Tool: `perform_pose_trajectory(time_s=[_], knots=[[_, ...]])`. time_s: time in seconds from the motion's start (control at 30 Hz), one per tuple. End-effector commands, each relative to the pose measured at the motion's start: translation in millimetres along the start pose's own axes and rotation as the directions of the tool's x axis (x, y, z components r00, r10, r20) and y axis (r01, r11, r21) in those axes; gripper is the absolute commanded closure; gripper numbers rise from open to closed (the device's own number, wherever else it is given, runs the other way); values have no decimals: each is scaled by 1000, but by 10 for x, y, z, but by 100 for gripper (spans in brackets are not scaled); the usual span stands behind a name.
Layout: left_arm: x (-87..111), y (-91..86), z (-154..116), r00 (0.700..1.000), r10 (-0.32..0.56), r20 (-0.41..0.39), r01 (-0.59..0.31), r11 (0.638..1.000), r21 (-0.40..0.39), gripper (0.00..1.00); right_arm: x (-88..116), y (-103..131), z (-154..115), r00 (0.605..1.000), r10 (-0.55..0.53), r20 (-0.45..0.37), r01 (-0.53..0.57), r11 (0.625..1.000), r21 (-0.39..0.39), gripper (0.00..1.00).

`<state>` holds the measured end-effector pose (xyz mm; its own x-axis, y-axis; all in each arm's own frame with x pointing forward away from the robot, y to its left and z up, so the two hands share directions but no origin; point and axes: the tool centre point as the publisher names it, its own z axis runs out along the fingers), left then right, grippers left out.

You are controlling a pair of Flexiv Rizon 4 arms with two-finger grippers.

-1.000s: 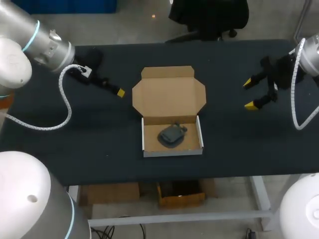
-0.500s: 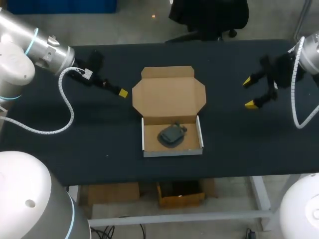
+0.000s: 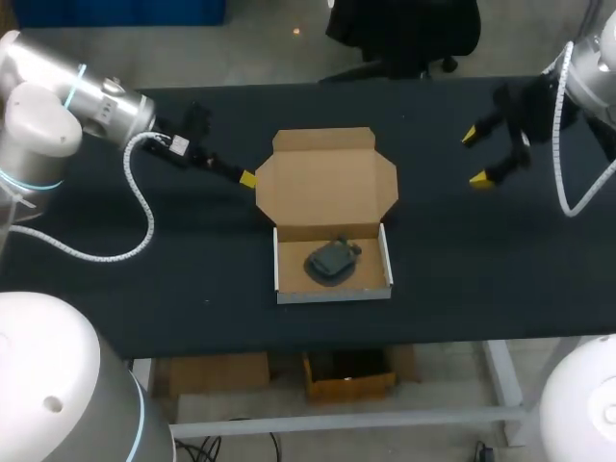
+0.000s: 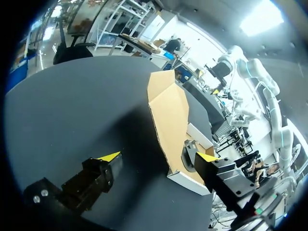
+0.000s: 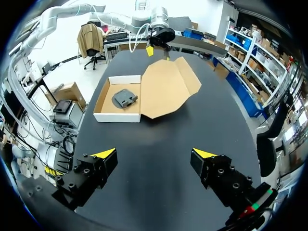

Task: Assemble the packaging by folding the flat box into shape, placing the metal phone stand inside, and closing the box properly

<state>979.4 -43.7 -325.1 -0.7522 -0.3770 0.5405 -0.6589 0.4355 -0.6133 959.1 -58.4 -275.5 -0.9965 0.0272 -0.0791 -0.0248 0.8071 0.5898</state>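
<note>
Head view shows the phone stand (image 3: 333,260) lying in the box (image 3: 384,258) on the worktop (image 3: 173,279), its lid (image 3: 325,183) flat open; the left hand (image 3: 244,178), released beside the lid's left edge, should lift and fold it over squarely, the released right hand (image 3: 474,158) well apart.

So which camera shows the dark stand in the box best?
The head view: straight down on the whole phone stand in the box. The right wrist view shows it smaller; the left wrist view, only a sliver.
</note>
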Motion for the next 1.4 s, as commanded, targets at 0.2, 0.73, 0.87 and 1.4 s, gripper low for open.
perform_pose_trajectory(time_s=[0.2, 0.73, 0.87, 1.4], knots=[[36, -43, 168, 996, 37, -82, -36, 999, 22, 13, -255, 69, 18, 996, -23, -87, 26, 999, 27, 0], [176, -102, 448, 990, 80, -119, -75, 996, 42, 45, -522, 175, 58, 991, -70, -117, 75, 997, 37, 0], [211, -124, 513, 989, 78, -122, -73, 996, 42, 51, -577, 216, 42, 990, -82, -115, 88, 995, 48, 0], [324, -112, 560, 986, 90, -140, -83, 995, 51, 72, -687, 334, 39, 986, -119, -119, 128, 989, 68, 0]])
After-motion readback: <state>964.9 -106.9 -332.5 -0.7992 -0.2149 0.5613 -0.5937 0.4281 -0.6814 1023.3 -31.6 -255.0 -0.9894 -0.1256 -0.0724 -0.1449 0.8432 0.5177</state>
